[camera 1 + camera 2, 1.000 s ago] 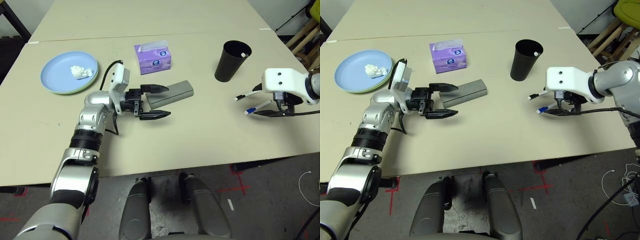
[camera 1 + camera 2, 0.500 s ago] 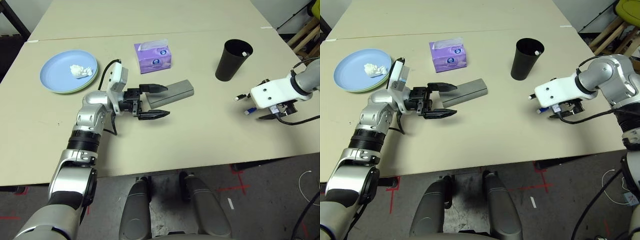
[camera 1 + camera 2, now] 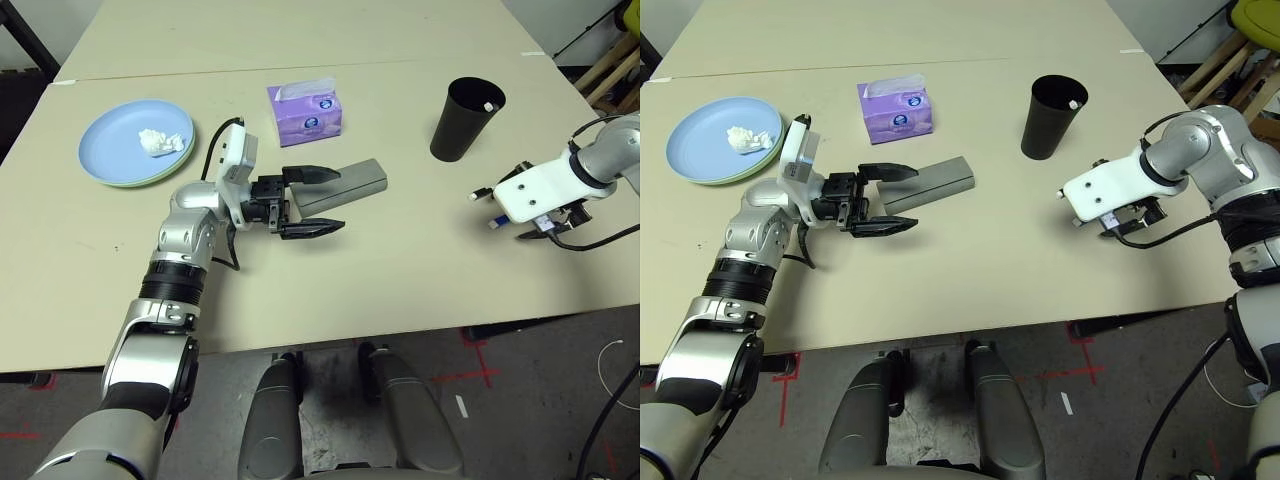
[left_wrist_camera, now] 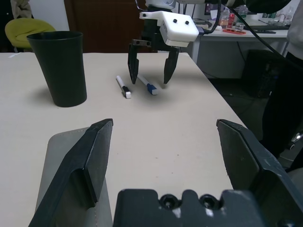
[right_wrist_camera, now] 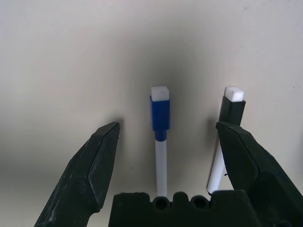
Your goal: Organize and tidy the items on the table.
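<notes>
Right hand (image 4: 151, 78) is wide open, pointing down over the blue-capped pen (image 5: 160, 142), the black-capped one (image 5: 226, 137) just beside it. Left hand (image 3: 315, 200) gapes empty at the grey case (image 3: 352, 183) on the tabletop (image 3: 400, 270).

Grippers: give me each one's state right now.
Left gripper: open, holding nothing, beside the grey glasses case.
Right gripper: open, holding nothing, poised over the blue-capped pen.
</notes>
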